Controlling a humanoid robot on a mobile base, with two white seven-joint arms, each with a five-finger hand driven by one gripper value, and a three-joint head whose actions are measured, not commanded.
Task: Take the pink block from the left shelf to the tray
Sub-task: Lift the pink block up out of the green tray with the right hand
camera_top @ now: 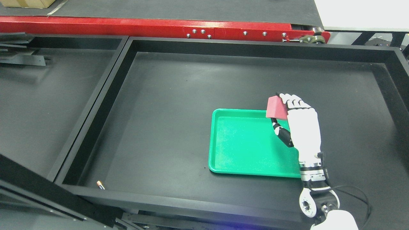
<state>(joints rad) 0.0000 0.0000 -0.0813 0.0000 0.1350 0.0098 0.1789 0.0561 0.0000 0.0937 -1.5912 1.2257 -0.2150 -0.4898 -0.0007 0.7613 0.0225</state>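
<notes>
head view looks down on a black, walled work surface (166,105) with a green tray (243,143) lying right of its middle. the right hand (298,123), white with black joints, comes in from the lower right corner and is raised over the tray's far right part. its fingers (295,102) are curled round a pink block (276,108), with the thumb (282,132) below it, so the block is pinched between thumb and fingers and held tilted above the tray's far right corner; whether it touches the tray rim i cannot tell. the tray's floor is bare green. a small orange and black item (100,184) lies by the near wall at lower left. a red rail (143,27) runs along the far side. a second dark compartment (48,95) sits to the left.
</notes>
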